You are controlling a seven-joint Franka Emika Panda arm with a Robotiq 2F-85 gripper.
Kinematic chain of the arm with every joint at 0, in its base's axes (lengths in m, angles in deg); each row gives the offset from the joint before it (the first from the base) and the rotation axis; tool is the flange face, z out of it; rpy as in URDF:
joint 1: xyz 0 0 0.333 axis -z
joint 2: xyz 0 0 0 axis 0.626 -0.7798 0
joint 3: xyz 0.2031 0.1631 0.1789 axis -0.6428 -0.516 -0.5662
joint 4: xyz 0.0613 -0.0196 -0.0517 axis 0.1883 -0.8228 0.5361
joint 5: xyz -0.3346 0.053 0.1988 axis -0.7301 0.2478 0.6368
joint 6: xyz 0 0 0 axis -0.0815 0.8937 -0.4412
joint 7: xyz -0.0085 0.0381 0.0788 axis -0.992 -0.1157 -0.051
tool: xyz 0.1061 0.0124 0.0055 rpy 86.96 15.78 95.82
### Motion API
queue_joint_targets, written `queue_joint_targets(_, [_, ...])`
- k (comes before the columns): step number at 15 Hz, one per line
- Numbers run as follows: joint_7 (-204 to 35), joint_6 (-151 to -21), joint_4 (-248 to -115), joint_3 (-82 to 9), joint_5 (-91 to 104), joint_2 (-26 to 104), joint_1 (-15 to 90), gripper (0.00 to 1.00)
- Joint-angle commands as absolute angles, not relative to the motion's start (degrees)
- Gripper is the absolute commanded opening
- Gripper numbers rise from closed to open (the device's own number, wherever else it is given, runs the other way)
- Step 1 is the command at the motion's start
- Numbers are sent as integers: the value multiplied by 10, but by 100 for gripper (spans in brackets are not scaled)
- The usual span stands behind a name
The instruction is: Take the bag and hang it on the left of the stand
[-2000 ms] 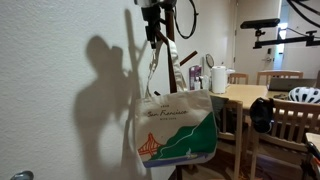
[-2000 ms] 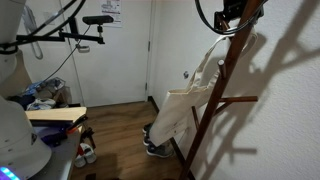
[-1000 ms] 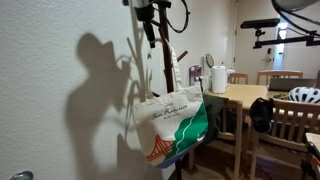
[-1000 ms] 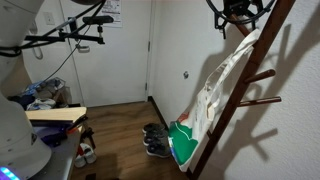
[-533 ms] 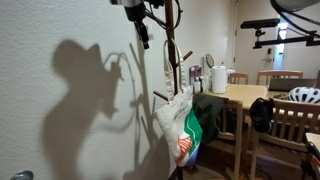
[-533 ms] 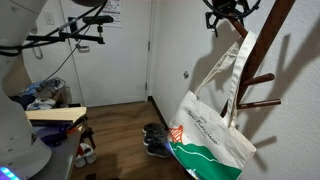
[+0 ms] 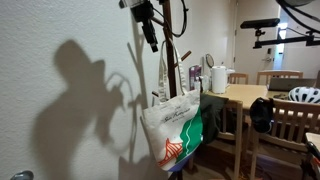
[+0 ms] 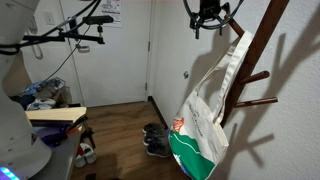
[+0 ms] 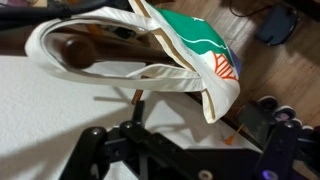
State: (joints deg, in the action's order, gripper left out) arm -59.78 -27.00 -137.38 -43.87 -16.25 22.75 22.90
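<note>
The cream canvas bag (image 7: 172,128) with its green and orange print hangs by its long handles on the stand (image 7: 172,45), a dark brown wooden coat tree against the wall. It also shows in an exterior view (image 8: 203,120), hanging beside the slanting stand (image 8: 252,55). In the wrist view the bag's handles (image 9: 110,62) loop over a brown peg (image 9: 72,48), and the printed bag body (image 9: 195,45) hangs below. My gripper (image 7: 148,22) (image 8: 207,14) (image 9: 190,132) is open and empty, up by the top of the stand, apart from the handles.
A light wooden table (image 7: 243,94) with a white paper towel roll and chairs (image 7: 292,120) stands beyond the stand. A white helmet (image 7: 306,95) lies there. Shoes (image 8: 154,142) lie on the floor by the stand's foot, near a white door (image 8: 120,50).
The gripper drew away from the stand. The bag, which had swung out wide, has swung back and hangs closer to the stand.
</note>
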Motion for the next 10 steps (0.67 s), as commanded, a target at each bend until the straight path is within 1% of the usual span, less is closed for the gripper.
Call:
queue_joint_targets(1, [-699,-277,-1445,-446,-90,266,253,100])
queue_joint_targets(10, [-945,-490,-1688,-421,-8,369,294,100])
